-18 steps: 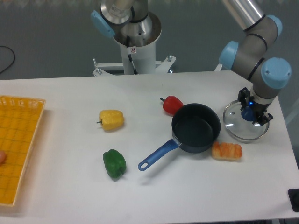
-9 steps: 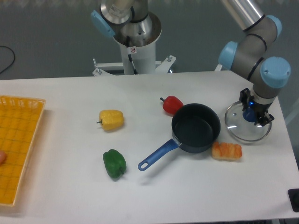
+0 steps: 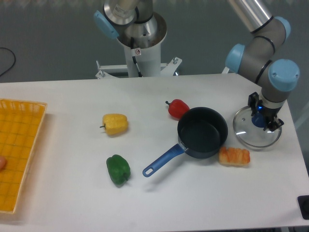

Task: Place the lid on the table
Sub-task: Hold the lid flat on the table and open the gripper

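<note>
While my end effector [image 3: 262,118] is pinching the lid [image 3: 257,130] knob, I'm holding it at the counter [image 3: 159,198]; next, release.

Silver-grey tubular arm [image 3: 251,14], light blue joint caps, black tool [image 3: 262,118], small blue light

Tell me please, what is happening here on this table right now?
The robot arm's gripper is down over the blue knob of the glass lid, at the right end of the white table. The lid is off the dark blue saucepan, which stands open beside it. Whether the lid rests on the table yet is hard to tell.
</note>
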